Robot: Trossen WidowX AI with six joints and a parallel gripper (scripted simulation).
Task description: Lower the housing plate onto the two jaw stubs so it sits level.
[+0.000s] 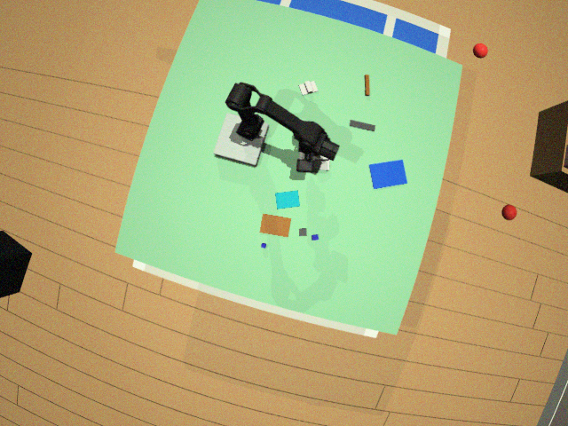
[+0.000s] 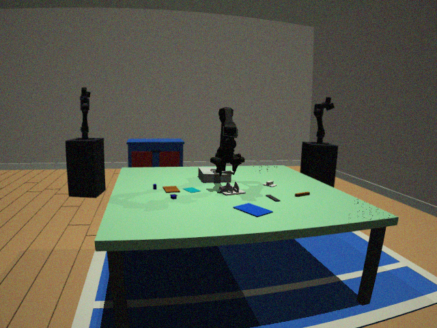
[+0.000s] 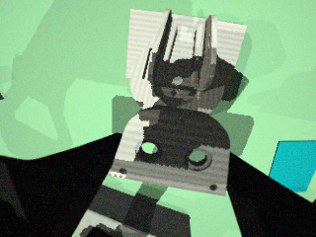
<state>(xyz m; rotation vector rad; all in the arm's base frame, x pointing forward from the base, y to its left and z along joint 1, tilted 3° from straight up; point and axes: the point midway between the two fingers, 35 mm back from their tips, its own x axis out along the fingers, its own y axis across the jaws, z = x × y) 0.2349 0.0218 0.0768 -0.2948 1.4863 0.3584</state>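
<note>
The housing plate (image 3: 180, 129) (image 2: 227, 171) is pale, with one rounded edge and two round holes. My gripper (image 3: 171, 147) is shut on its two sides and holds it above the table. In the wrist view the rounded edge overlaps the near part of the pale base (image 3: 231, 36) (image 2: 237, 193) (image 1: 325, 165). On that base two upright jaws stand side by side, the left jaw (image 3: 161, 44) and the right jaw (image 3: 210, 46), with a gap between them. In the exterior view the plate is above and behind the jaws, not touching them. The jaw stubs cannot be made out in the shadow.
A cyan tile (image 1: 287, 199) (image 3: 296, 165) and an orange tile (image 1: 275, 225) lie beside the base. A blue plate (image 1: 388, 174) (image 2: 252, 209), a dark bar (image 1: 362, 125), a brown bar (image 1: 366, 85) and a small white part (image 1: 308, 87) lie farther off. The arm's plinth (image 1: 238, 153) is behind.
</note>
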